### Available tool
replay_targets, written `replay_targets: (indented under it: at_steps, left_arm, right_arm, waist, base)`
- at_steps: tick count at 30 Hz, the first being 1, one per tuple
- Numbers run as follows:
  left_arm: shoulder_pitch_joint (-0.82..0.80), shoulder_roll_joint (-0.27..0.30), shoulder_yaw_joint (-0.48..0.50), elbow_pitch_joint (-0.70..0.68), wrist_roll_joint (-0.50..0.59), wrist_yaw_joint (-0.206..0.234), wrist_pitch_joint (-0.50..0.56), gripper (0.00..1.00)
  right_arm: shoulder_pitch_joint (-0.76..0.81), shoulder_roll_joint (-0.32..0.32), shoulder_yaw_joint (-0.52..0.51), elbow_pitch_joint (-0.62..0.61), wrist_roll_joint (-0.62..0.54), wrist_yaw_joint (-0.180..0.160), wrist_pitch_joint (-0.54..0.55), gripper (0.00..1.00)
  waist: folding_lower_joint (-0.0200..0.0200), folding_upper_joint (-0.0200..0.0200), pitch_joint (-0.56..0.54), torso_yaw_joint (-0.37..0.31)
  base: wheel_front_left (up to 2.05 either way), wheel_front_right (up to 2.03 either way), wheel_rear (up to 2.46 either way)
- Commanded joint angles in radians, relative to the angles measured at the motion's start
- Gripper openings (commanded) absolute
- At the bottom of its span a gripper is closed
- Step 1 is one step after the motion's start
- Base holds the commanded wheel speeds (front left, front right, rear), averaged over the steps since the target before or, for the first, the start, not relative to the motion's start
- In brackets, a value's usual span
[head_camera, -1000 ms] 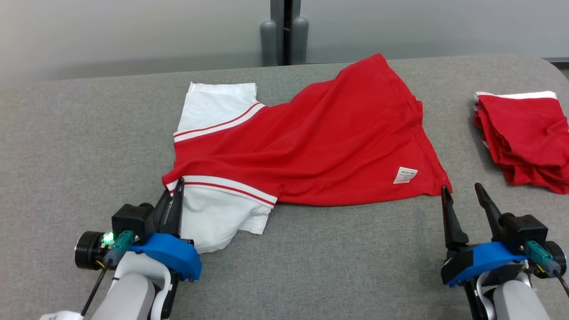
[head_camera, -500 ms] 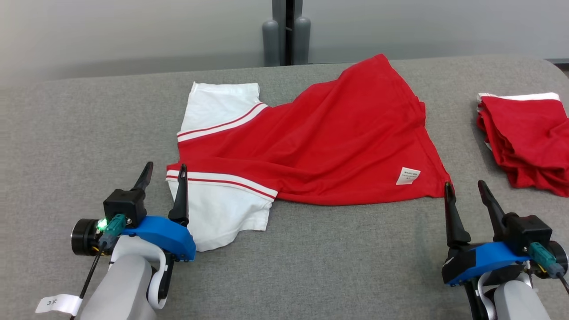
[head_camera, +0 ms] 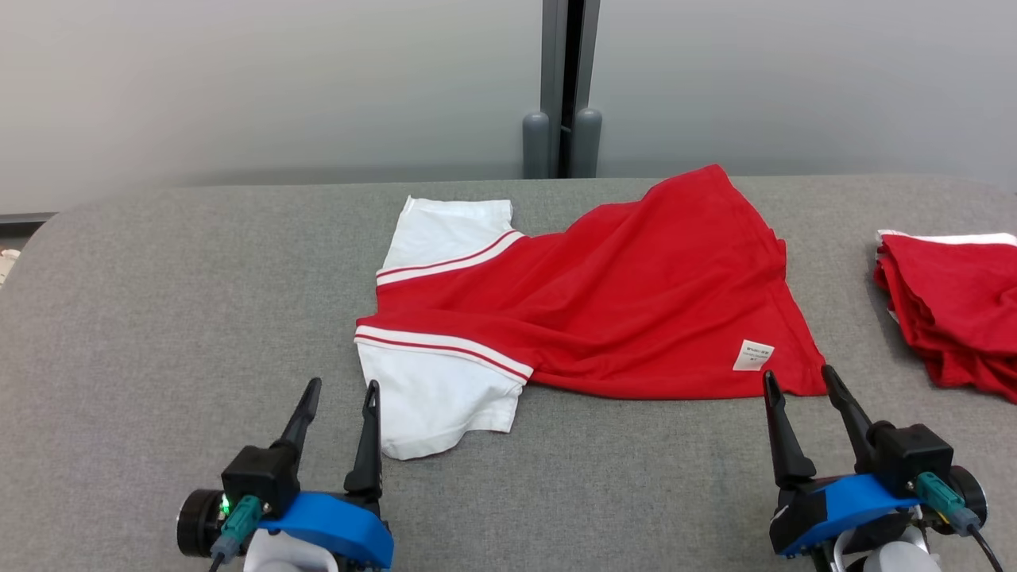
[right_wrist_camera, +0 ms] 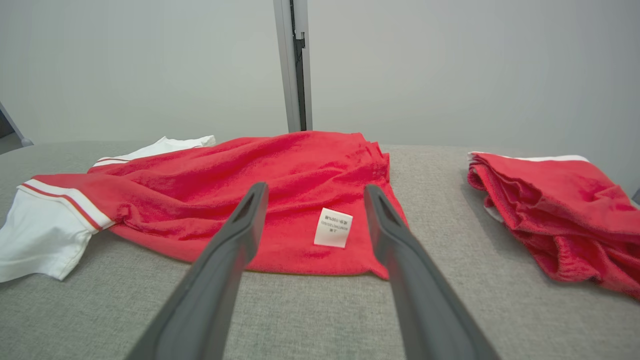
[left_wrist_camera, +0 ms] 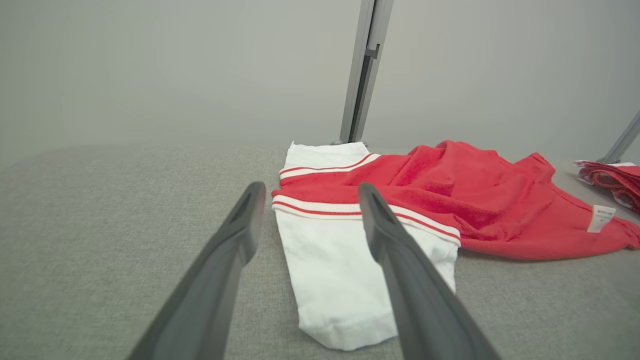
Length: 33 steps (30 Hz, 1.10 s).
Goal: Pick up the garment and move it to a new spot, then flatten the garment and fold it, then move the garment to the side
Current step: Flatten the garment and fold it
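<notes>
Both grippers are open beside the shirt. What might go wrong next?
The red shirt with white sleeves lies rumpled, so folding now may lock creases in. The open right gripper sits by the hem corner; a shallow pinch might catch one layer. Dragging rightward risks disturbing the folded red pile.

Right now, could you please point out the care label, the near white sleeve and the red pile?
care label [head_camera: 753, 355], head view, middle of the tag.
near white sleeve [head_camera: 435, 399], head view, plain white cloth.
red pile [head_camera: 953, 310], head view, top layer.
</notes>
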Motion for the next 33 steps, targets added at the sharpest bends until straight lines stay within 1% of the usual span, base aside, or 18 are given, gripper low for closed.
replay_targets:
  at_steps: [1, 6, 12, 28, 33]
  left_arm:
    - [0.036, -0.014, 0.009, -0.017, 0.004, 0.001, -0.005, 1.00]
    - [0.099, -0.034, 0.023, -0.038, 0.020, 0.006, -0.005, 1.00]
    - [0.133, -0.047, 0.049, -0.054, 0.023, 0.011, -0.005, 1.00]
    - [0.154, -0.062, 0.066, -0.036, 0.034, -0.001, -0.005, 1.00]
    - [0.132, -0.060, 0.051, 0.016, 0.030, -0.014, 0.014, 1.00]
  right_arm:
    - [0.028, -0.001, 0.003, 0.000, 0.010, 0.000, -0.004, 1.00]
    - [0.054, -0.001, 0.027, 0.006, 0.022, 0.000, -0.004, 1.00]
    - [0.059, -0.001, 0.043, 0.014, 0.026, 0.000, -0.004, 1.00]
    - [0.061, -0.001, 0.055, 0.025, 0.047, 0.000, -0.004, 1.00]
    - [0.058, -0.001, 0.060, 0.028, 0.046, 0.000, -0.004, 1.00]
  waist:
    - [0.0000, 0.0000, -0.018, 0.001]
    - [0.0000, 0.0000, -0.041, 0.002]
    - [0.0000, 0.0000, -0.053, -0.002]
    - [0.0000, 0.0000, -0.058, 0.006]
    - [0.0000, 0.0000, -0.047, 0.002]
  base:
    - [0.00, 0.00, 0.00]
    - [0.00, 0.00, 0.00]
    - [0.00, 0.00, 0.00]
    - [0.00, 0.00, 0.00]
    - [0.00, 0.00, 0.00]
